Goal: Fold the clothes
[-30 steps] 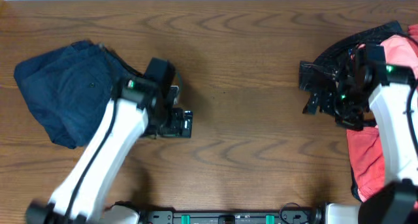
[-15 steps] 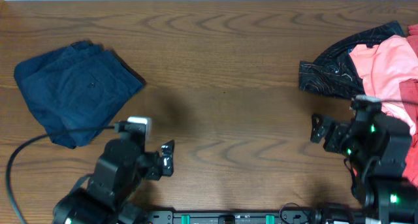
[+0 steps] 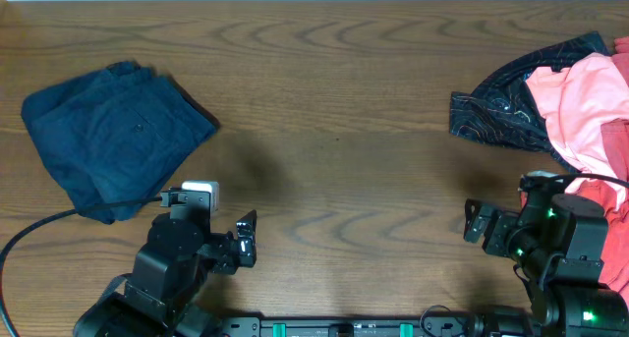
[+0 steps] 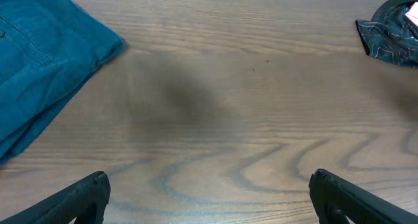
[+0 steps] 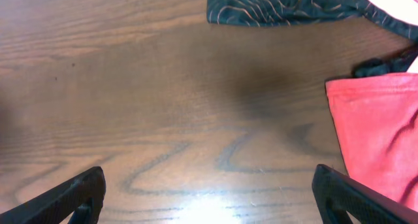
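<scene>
Left pincer (image 4: 208, 191) gapes near shorts (image 4: 39, 61), right pincer (image 5: 209, 191) seemingly beside red cloth (image 5: 375, 132).

Wide bare wood across the middle of the desk (image 3: 334, 131), open from far edge to near. Blocked at the left by folded navy shorts (image 3: 108, 136); at the right by black patterned cloth (image 3: 496, 111) and salmon-pink cloth (image 3: 580, 96) (red piece (image 5: 372, 132) lying close by the spread right fingers (image 5: 356, 198)). Bare wood ahead of the spread left fingers (image 4: 78, 198) too.

Left gripper (image 3: 247, 241) raised, jaws spread wide, holding nothing, right gripper (image 3: 477, 225) likewise
</scene>
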